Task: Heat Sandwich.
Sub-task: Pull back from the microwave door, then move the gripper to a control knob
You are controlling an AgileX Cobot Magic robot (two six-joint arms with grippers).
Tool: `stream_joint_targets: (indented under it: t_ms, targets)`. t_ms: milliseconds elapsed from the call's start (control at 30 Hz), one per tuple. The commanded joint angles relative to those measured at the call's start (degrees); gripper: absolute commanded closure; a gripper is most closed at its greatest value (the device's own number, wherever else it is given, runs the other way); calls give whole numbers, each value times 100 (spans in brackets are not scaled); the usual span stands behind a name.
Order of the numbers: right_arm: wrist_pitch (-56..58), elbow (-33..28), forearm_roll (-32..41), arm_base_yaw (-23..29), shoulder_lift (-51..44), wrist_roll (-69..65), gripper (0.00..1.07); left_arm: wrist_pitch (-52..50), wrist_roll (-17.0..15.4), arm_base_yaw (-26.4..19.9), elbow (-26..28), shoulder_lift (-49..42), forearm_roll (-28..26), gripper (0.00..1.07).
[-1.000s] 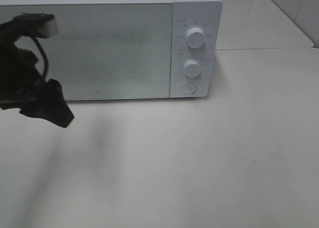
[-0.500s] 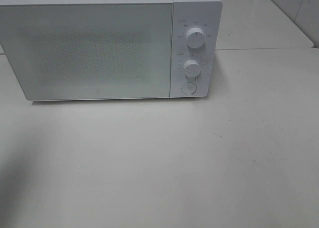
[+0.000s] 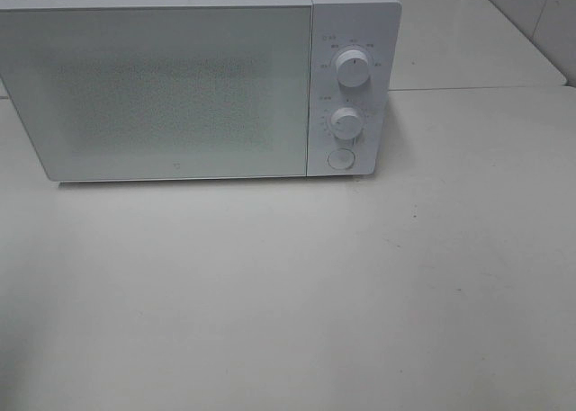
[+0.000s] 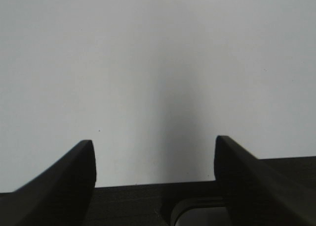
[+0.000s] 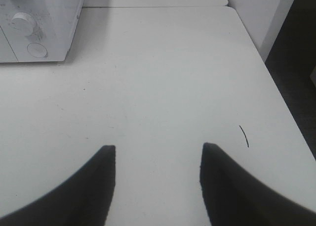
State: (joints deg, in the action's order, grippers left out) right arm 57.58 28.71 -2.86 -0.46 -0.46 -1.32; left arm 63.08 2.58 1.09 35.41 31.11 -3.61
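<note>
No sandwich shows in any view. A white microwave [image 3: 198, 78] stands at the back of the white table [image 3: 297, 285] with its door shut; two dials [image 3: 352, 67] and a round button sit on its right panel. Neither arm appears in the exterior high view. In the left wrist view my left gripper [image 4: 154, 152] stands open over bare white surface, nothing between its dark fingers [image 4: 74, 171]. In the right wrist view my right gripper [image 5: 155, 159] is open above the table, empty, with the microwave's [image 5: 39, 23] control panel far beyond it.
The table's right edge [image 5: 276, 97] drops off to a dark floor in the right wrist view. A short dark mark [image 5: 243, 136] lies on the tabletop near that edge. A white wall or counter runs behind the microwave.
One second ago the left arm hung in front of the microwave's left side; it has since drawn out of the exterior high view. The microwave has not moved.
</note>
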Motion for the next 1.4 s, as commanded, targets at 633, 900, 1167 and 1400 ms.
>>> stream_joint_targets:
  t_ms: [633, 900, 1167, 1400]
  targets:
    - [-34, -11, -6, -17, -132, -46, 55, -183, -86, -29, -590, -3151, -143, 41]
    - [-34, -11, -6, -11, -132, -40, 55, -183, -63, -29, -590, -3266, -166, 41]
    - [-34, -11, -6, -11, -132, -40, 55, -183, -69, -29, -590, -3249, -166, 41]
    - [-34, -11, -6, -11, -132, -40, 55, -183, -69, -29, -590, -3249, -166, 41]
